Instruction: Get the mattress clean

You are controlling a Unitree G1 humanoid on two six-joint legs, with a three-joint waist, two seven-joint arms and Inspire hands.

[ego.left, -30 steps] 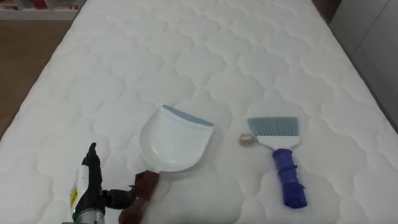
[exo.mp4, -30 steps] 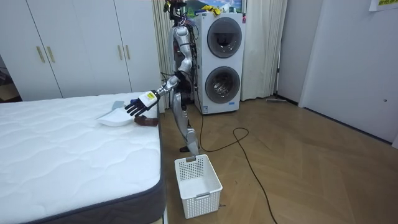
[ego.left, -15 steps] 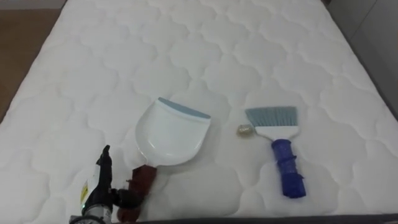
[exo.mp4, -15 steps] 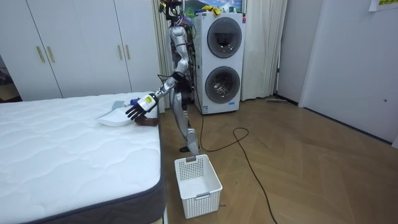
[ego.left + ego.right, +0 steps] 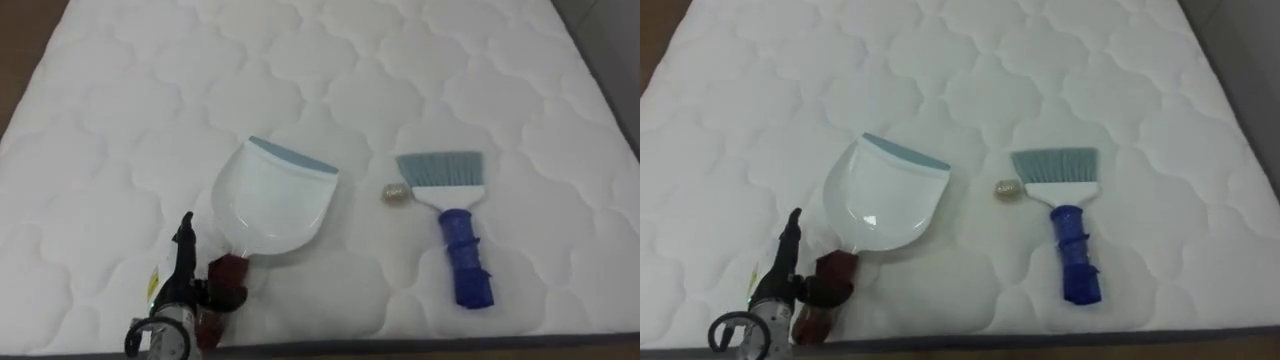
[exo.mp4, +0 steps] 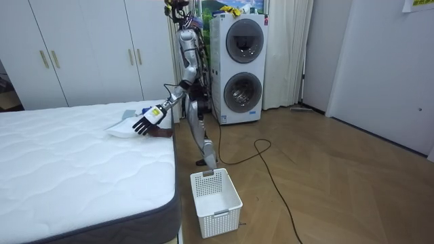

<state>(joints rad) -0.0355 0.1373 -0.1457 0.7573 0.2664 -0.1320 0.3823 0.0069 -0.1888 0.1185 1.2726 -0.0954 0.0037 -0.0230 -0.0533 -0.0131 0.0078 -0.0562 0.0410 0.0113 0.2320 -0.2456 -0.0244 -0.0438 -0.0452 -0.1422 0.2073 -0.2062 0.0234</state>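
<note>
While the robot stands at the bed's foot, I see its left arm reaching down over the mattress [image 5: 300, 80], the left hand [image 5: 180, 265] edge-on, fingers straight and spread, gripping nothing. Just right of the thumb lies the white dustpan [image 5: 272, 205] by its dark red handle [image 5: 226, 283]. Farther right, a crumpled scrap [image 5: 395, 193] sits beside the blue brush [image 5: 455, 225].
</note>
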